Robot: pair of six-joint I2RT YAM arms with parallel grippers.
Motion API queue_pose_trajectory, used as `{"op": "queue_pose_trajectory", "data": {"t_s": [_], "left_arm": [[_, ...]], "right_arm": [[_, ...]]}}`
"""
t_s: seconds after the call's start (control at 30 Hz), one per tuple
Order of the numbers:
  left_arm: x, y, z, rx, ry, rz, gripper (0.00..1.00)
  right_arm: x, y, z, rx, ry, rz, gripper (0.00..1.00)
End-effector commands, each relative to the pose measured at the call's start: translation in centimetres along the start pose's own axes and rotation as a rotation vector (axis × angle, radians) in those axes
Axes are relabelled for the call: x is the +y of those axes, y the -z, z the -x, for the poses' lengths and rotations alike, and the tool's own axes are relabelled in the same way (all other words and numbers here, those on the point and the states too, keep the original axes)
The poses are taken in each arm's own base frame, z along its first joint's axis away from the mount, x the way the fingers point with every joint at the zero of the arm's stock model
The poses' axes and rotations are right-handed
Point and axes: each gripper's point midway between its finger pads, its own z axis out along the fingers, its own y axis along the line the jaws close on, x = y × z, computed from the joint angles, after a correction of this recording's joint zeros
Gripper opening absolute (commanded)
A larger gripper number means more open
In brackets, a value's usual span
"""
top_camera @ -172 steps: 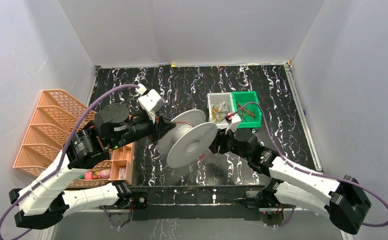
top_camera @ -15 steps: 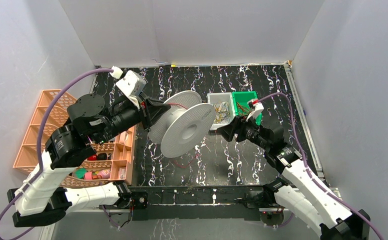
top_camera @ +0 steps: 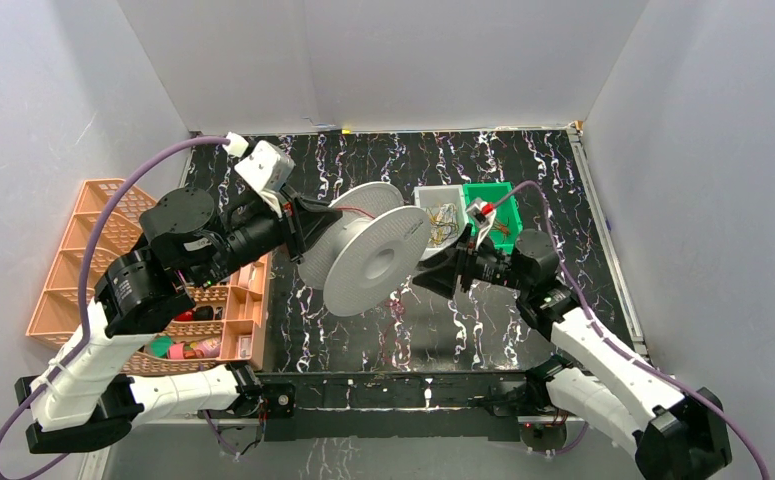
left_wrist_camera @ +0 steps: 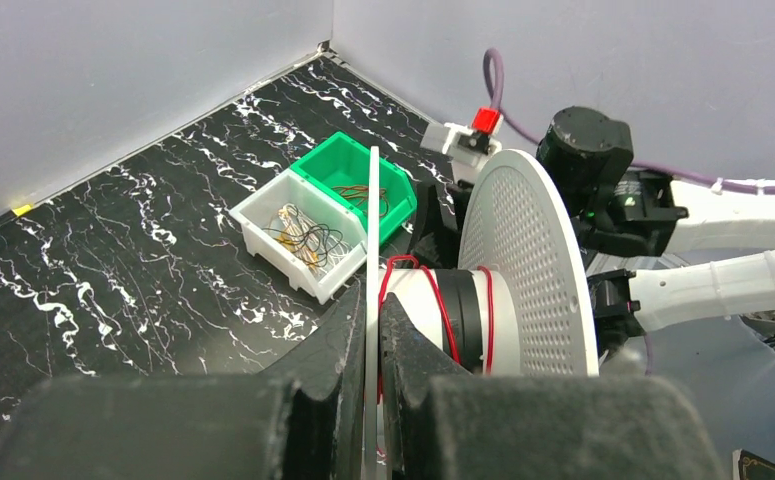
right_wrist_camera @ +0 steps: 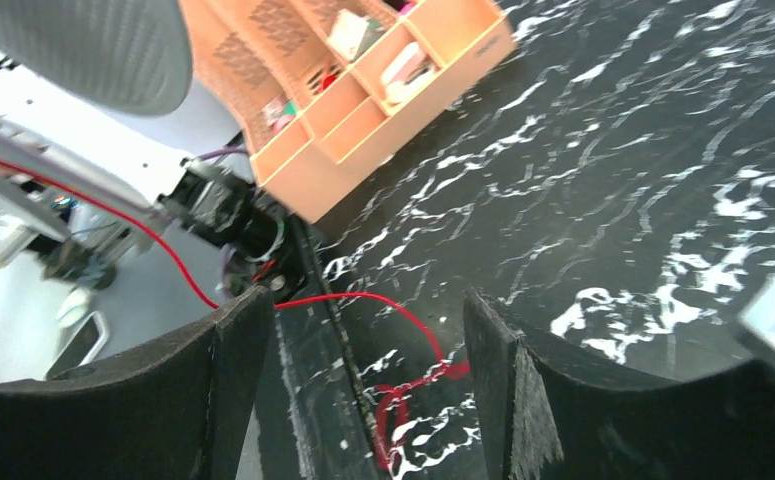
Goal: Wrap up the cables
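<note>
My left gripper (top_camera: 308,225) is shut on the thin rear flange (left_wrist_camera: 373,230) of a white spool (top_camera: 378,258) and holds it tilted above the table's middle. In the left wrist view the gripper (left_wrist_camera: 371,320) pinches that flange edge-on. A thin red cable (left_wrist_camera: 490,300) makes a few turns round the hub. From the spool the cable runs down to a small loose tangle (right_wrist_camera: 390,404) on the black table. My right gripper (top_camera: 420,281) is open and empty, pointing left just beside the spool's front flange. In the right wrist view (right_wrist_camera: 365,300) the cable strand passes between its fingers without touching them.
A white bin (top_camera: 441,222) of yellowish wires and a green bin (top_camera: 493,215) stand behind the right gripper. An orange organizer (top_camera: 93,260) fills the left side and also shows in the right wrist view (right_wrist_camera: 363,110). The table's front rail (top_camera: 393,385) lies below.
</note>
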Motion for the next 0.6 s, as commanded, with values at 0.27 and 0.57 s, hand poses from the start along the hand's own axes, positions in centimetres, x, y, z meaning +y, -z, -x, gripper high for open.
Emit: {"op": "queue_pose_trajectory", "data": {"t_s": [0.27,0.57], "left_arm": [[1.3,-0.4,3.3,-0.147,0.092,0.094,0.0],[1.4,-1.4,3.5,-0.181,0.152,0.113,0.0]], "right_arm": [[4.7,-1.2,0.1,-0.083,0.073,0.282,0.78],[4.9,-3.5,0.6,-0.103,0.107,0.306,0.77]]}}
